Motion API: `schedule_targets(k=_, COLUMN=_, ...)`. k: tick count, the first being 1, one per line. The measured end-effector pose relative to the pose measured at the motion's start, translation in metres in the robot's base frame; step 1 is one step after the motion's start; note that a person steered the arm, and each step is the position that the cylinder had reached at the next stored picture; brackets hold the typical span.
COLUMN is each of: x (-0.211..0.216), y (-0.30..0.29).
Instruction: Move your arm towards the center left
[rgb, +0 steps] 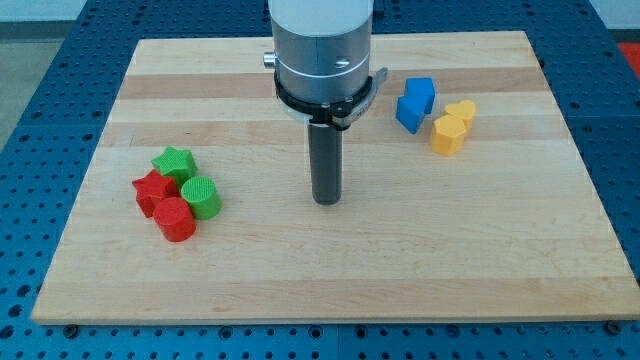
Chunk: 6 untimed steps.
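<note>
red cylinder (175, 219) nearest, beside green cylinder (202, 197); my tip (327, 201) mid-board, touching nothing, no jaws, well apart from blocks

red blocks (163, 205), green blocks (190, 180), blue blocks (414, 104), yellow blocks (452, 126)

My tip (327, 201) stands near the centre of the tabletop (300, 280). One block cluster (165, 190) lies toward the left edge, and another block cluster (412, 110) lies toward the far right corner.

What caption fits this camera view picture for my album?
My tip rests mid-board, red and green blocks clustered at the view's left, blue and yellow blocks at upper right.
</note>
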<state>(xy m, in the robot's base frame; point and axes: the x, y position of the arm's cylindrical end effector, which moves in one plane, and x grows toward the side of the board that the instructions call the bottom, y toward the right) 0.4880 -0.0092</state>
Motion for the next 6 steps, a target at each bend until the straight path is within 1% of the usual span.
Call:
schedule_targets(k=5, x=-0.011, y=0.000)
schedule_targets(k=6, x=-0.011, y=0.009)
